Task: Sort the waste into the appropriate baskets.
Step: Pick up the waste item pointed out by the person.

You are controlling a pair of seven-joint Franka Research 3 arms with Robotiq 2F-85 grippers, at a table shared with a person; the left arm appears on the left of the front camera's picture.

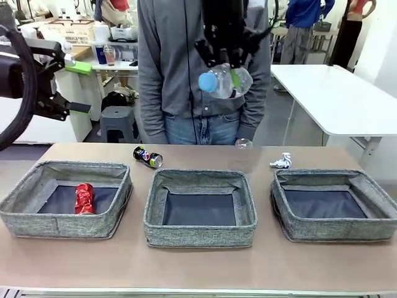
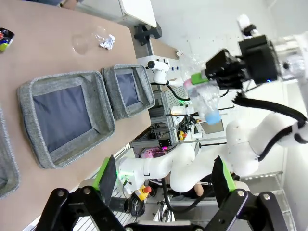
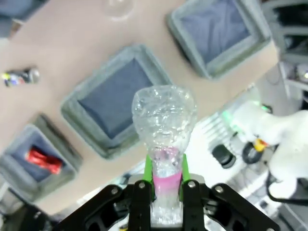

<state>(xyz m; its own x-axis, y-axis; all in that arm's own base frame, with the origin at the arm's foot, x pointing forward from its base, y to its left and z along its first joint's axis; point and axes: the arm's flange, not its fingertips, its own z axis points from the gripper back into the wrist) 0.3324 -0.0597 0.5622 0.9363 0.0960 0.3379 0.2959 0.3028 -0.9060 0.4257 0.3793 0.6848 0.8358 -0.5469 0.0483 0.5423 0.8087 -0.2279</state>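
High over the table, my right gripper [image 1: 234,77] is shut on a clear plastic bottle [image 1: 224,81] with a blue cap; it hangs above the middle basket [image 1: 198,176]. In the right wrist view the bottle [image 3: 163,120] is pinched between the green pads, over that basket [image 3: 72,103]. A crushed red can [image 1: 84,198] lies in the left basket [image 1: 62,166]. The right basket [image 1: 335,175] holds nothing. Behind the baskets, a dark blue soda can [image 1: 147,156], a clear cup [image 1: 243,144] and a crumpled wrapper [image 1: 281,162] lie on the table. My left gripper [image 1: 79,87] hangs open at the upper left, holding nothing.
A person in a grey top stands at the far edge, right behind the raised bottle. A bare strip of table runs in front of the baskets. A white table [image 1: 335,93] stands at the back right.
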